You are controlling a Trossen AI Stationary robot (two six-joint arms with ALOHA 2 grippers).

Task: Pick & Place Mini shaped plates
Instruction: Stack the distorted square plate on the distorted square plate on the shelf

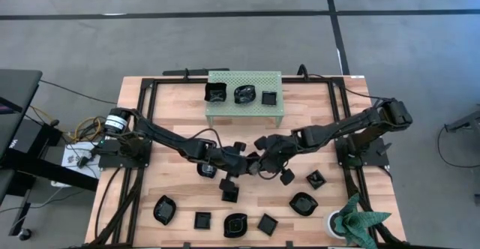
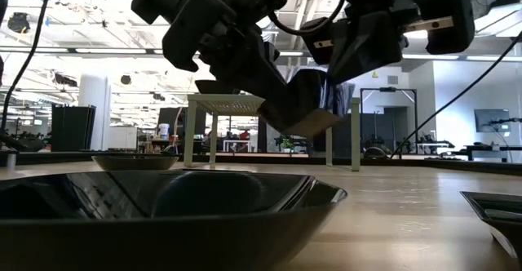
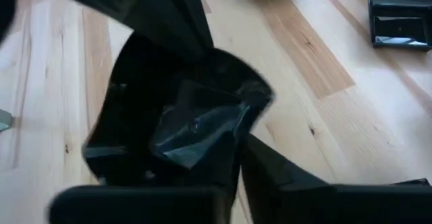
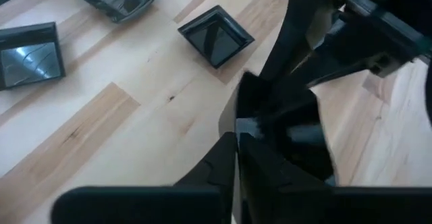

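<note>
Both arms meet over the middle of the desk (image 1: 150, 129), where from above the left claw (image 1: 238, 161) and right claw (image 1: 264, 161) blur into one dark knot among scattered mini shaped plates (image 1: 235, 224). Only the left wrist view shows that claw pinched on the rim of a glossy black dish (image 3: 182, 123) lifted off the wood. Whether the right claw is parted I cannot tell; three more plates sit on the pale green rack (image 1: 244, 106).

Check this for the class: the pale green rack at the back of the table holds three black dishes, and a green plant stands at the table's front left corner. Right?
One slip. The green plant stands at the front right corner, on the right arm's side, as the high view shows. The pale green rack does stand at the back of the table and does hold three black dishes.
</note>
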